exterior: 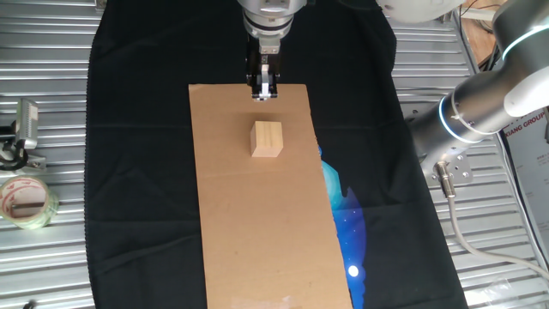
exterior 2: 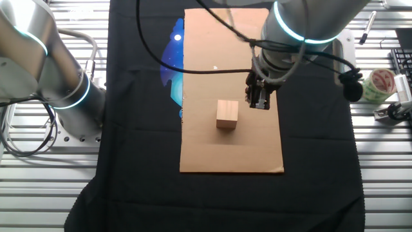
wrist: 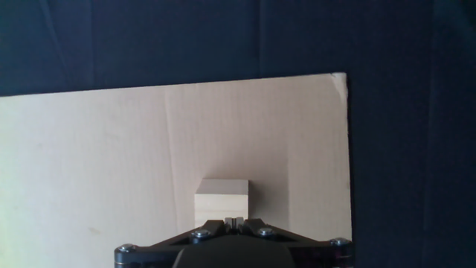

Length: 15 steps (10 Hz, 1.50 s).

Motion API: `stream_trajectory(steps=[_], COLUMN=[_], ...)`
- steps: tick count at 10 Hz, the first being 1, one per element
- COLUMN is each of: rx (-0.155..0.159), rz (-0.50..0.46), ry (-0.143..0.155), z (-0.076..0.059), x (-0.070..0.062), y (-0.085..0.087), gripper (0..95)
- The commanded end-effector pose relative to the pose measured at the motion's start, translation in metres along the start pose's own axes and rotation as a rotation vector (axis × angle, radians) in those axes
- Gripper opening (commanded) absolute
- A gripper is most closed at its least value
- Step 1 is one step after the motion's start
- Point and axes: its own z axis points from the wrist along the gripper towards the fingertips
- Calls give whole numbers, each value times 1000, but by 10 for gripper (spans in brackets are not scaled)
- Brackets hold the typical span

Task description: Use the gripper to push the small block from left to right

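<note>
Surface: ribbed metal table (exterior: 51,257) draped with a black cloth (exterior: 137,172); on the cloth lies a long brown cardboard sheet (exterior: 257,240).
Small block: the small block (exterior: 267,139) sits upright on the cardboard sheet (exterior 2: 225,151), roughly centred across its width and toward the end nearest my fingers; in the other fixed view it shows as a pale cube (exterior 2: 226,115) on bare cardboard, and in the hand view it fills the lower middle (wrist: 222,199).
Gripper: my gripper (exterior: 263,88) hangs over the cardboard, inside its end edge, just beside the block, with a narrow gap of bare cardboard showing between us in both fixed views.
Jaw state: my two fingers (wrist: 225,220) are pressed together with only a hairline seam between them, and they hold nothing.
Hand view alignment: the block lies straight ahead of my fingertips, its near face partly hidden behind them.
My arm: a glowing blue ring (exterior 2: 293,35) circles the arm above my gripper (exterior 2: 259,103).
Cloth detail: a bright blue print (exterior: 347,223) peeks out along one long edge of the cardboard.
Second arm: another silver arm (exterior: 480,103) with its own blue ring stands off the cloth at the side.
Tape: a roll of tape (exterior: 26,202) rests on the bare metal, well apart from the block.
</note>
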Motion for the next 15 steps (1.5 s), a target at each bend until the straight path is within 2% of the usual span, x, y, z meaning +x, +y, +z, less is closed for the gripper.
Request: stream_trajectory(steps=[1,2,3,8,11,15], rx=[-13,-11,-10,-7,-2,-12], rz=[5,-1,-4,-7,-25,-19], ry=[20,60,65,60,48,37], z=[0,0,0,1,14,19], x=[1,1,1,1,-2,1], y=[1,1,1,-1,-9,-10], gripper=[0,0,0,0,0,0])
